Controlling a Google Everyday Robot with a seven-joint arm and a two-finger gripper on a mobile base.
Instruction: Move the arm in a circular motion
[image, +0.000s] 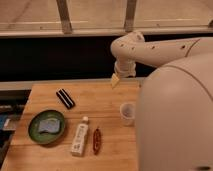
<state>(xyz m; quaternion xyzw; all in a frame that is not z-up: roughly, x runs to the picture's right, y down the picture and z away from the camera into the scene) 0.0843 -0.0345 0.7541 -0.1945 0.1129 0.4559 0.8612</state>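
Arm (150, 50) raised over far right of worktop (107, 97), elbow bent down, likely mid-circle. Hand (115, 80) at tip, hanging above far edge, clear of everything; openness cannot tell, nothing visibly held. Cup (128, 113) near right, plate (46, 126) near left, bottle (80, 137) between, all well below the sweep.

Smooth glossy plastic arm (160, 50), tan gripper (115, 80) above the matt wooden table (107, 97); glazed green plate (35, 131).
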